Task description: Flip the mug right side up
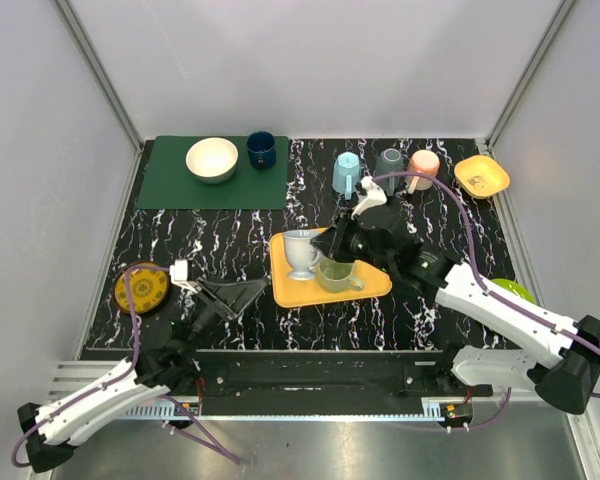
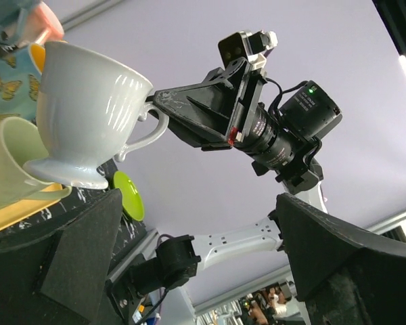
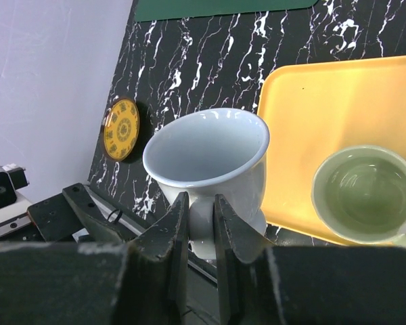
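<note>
From my seat, the black marbled table (image 1: 230,240) carries a green mat (image 1: 170,185) at far left, a yellow tray (image 1: 290,290) mid-table and a patterned yellow plate (image 1: 143,288) near its left edge. Along the back stand a blue cup (image 1: 346,173), grey cup (image 1: 388,163), pink cup (image 1: 423,166) and yellow bowl (image 1: 482,176). A green plate (image 1: 515,290) lies at right.

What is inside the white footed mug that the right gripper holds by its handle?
The white footed mug looks empty: only bare pale inner wall shows. Its near rim covers the very bottom. The right gripper pinches its handle.
</note>
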Robot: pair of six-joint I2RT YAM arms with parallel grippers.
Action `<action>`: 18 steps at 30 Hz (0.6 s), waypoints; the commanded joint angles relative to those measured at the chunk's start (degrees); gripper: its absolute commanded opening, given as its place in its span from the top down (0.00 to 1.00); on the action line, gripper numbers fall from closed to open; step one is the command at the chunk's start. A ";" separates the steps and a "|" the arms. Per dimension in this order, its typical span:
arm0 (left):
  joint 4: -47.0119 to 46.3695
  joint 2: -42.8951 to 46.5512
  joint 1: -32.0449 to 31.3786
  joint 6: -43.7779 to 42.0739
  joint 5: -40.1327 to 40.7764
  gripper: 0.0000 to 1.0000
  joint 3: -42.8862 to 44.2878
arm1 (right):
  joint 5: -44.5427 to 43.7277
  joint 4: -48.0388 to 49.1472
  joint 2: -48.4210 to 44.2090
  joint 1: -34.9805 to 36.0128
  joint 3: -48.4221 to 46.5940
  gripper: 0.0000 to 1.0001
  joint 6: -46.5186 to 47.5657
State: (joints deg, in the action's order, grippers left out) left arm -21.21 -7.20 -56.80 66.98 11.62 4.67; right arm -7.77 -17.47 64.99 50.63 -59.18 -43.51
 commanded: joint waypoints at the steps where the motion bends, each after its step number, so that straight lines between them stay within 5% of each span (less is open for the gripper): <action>1: 16.10 8.49 0.02 -1.85 4.90 0.01 -0.01 | 0.83 10.61 2.15 -0.27 -1.29 1.00 0.53; 18: 34.74 15.90 0.02 -8.62 11.32 0.01 7.20 | -6.19 23.44 20.25 -0.27 -3.93 1.00 11.86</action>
State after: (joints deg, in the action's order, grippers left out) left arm 10.70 -0.36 -56.80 61.45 20.27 8.14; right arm -10.04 -5.13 83.46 50.61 -59.35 -35.48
